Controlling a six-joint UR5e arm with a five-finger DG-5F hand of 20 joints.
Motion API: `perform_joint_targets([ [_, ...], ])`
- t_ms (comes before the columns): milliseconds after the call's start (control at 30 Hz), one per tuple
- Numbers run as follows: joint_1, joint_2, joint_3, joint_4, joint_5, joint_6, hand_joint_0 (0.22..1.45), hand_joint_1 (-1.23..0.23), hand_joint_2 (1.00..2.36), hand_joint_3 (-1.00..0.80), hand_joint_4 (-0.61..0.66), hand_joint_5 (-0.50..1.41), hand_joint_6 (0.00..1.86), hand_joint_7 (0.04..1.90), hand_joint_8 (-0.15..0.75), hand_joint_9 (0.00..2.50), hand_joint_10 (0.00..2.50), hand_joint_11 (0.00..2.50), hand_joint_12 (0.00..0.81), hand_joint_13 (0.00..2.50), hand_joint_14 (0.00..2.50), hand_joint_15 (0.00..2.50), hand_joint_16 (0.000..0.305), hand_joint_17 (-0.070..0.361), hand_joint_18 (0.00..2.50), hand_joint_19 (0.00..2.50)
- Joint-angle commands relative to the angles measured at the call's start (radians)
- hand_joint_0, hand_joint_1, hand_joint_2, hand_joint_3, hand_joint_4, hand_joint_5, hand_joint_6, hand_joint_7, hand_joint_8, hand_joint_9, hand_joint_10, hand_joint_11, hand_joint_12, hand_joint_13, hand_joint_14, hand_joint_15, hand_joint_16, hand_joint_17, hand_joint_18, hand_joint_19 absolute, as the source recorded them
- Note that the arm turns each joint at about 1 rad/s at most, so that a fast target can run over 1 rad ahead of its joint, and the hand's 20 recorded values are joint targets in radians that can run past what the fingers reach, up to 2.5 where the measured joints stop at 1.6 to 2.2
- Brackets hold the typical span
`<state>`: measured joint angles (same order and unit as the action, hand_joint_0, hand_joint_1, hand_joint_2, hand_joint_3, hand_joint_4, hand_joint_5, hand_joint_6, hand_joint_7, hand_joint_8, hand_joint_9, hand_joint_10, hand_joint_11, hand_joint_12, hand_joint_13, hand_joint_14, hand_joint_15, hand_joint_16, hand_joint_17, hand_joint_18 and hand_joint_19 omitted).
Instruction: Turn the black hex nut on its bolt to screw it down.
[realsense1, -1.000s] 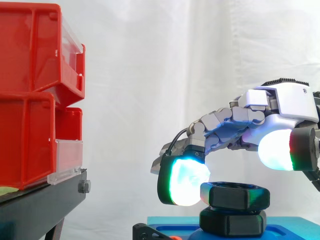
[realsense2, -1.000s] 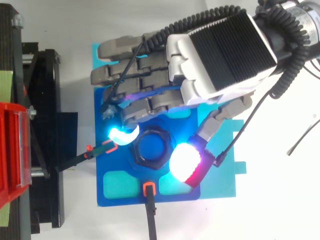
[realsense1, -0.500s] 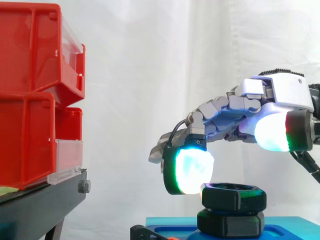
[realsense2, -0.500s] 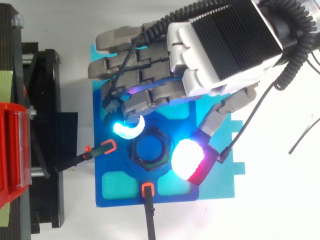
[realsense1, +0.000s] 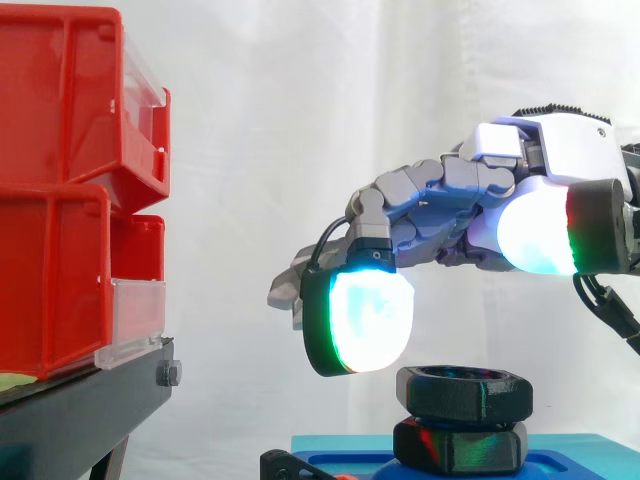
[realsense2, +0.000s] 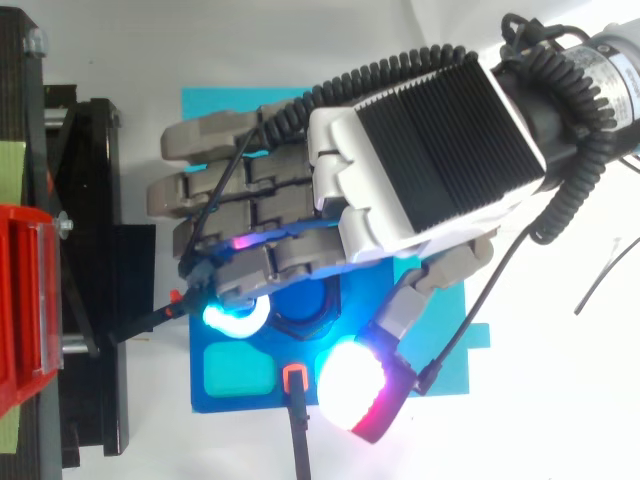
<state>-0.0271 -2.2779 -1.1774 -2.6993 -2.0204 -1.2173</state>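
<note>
The black hex nut (realsense1: 465, 390) sits on its bolt above a second black hex piece (realsense1: 460, 445), on a blue base plate (realsense1: 340, 447). My hand (realsense1: 560, 170) hovers above it, clear of the nut. One glowing fingertip pad (realsense1: 365, 310) hangs just above and left of the nut, and the thumb pad (realsense1: 535, 230) is higher on the right. The fingers are loosely bent and hold nothing. From above, the hand (realsense2: 420, 150) covers only the back part of the nut (realsense2: 297, 325), with the thumb pad (realsense2: 352, 385) out over the plate's front edge.
Red bins (realsense1: 60, 190) stand stacked on a black stand (realsense1: 80, 410) to the left. Two black clamps with orange tips (realsense2: 297, 380) reach onto the blue plate (realsense2: 205, 400) from the front and the left. A white curtain hangs behind.
The hand has risen a little: its fingertip and thumb now sit slightly higher than before. Seen from above, the hand has shifted toward the plate's front and left.
</note>
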Motion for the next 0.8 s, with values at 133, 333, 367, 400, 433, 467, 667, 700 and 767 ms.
perform_joint_targets([
  [133, 0.029, -0.002, 0.001, 0.016, 0.034, -0.019, 0.5, -0.3, 1.0, -0.5, 0.25, -0.15, 0.52, 1.1, 0.313, 0.49, 0.01, 0.42, 0.344, 0.39, 0.01, 0.16, 0.041, 0.092, 0.11, 0.15],
  [333, 0.045, -0.002, 0.001, 0.016, 0.046, -0.03, 0.5, -0.3, 1.0, -0.5, 0.25, -0.15, 0.52, 1.1, 0.314, 0.48, 0.01, 0.42, 0.344, 0.39, 0.01, 0.15, 0.041, 0.091, 0.1, 0.15],
  [367, 0.049, -0.002, 0.001, 0.016, 0.051, -0.03, 0.5, -0.3, 1.0, -0.5, 0.25, -0.15, 0.52, 1.1, 0.313, 0.48, 0.01, 0.42, 0.344, 0.39, 0.0, 0.15, 0.041, 0.091, 0.1, 0.15],
  [400, 0.05, -0.002, 0.001, 0.016, 0.054, -0.03, 0.5, -0.3, 1.0, -0.5, 0.25, -0.15, 0.52, 1.1, 0.313, 0.48, 0.01, 0.42, 0.344, 0.39, 0.01, 0.15, 0.041, 0.091, 0.1, 0.15],
  [433, 0.052, -0.002, 0.001, 0.016, 0.057, -0.03, 0.5, -0.3, 1.0, -0.5, 0.25, -0.15, 0.52, 1.11, 0.313, 0.48, 0.01, 0.42, 0.344, 0.39, 0.01, 0.15, 0.041, 0.091, 0.1, 0.15],
  [467, 0.055, -0.006, 0.001, 0.016, 0.06, -0.03, 0.5, -0.3, 1.0, -0.5, 0.25, -0.15, 0.52, 1.11, 0.313, 0.48, 0.01, 0.42, 0.344, 0.39, 0.01, 0.15, 0.041, 0.091, 0.1, 0.15],
  [667, 0.056, -0.038, 0.001, 0.036, 0.054, -0.025, 0.5, -0.3, 1.0, -0.5, 0.24, -0.15, 0.54, 1.09, 0.313, 0.48, 0.01, 0.43, 0.342, 0.38, 0.01, 0.15, 0.041, 0.091, 0.1, 0.15],
  [700, 0.056, -0.04, 0.001, 0.044, 0.054, -0.025, 0.5, -0.3, 1.0, -0.5, 0.24, -0.15, 0.56, 1.07, 0.313, 0.48, 0.01, 0.43, 0.342, 0.38, 0.01, 0.15, 0.041, 0.091, 0.1, 0.15],
  [767, 0.056, -0.04, 0.001, 0.044, 0.054, -0.025, 0.5, -0.3, 1.0, -0.5, 0.23, -0.16, 0.58, 1.04, 0.313, 0.48, 0.01, 0.43, 0.342, 0.38, 0.01, 0.15, 0.04, 0.091, 0.1, 0.15],
])
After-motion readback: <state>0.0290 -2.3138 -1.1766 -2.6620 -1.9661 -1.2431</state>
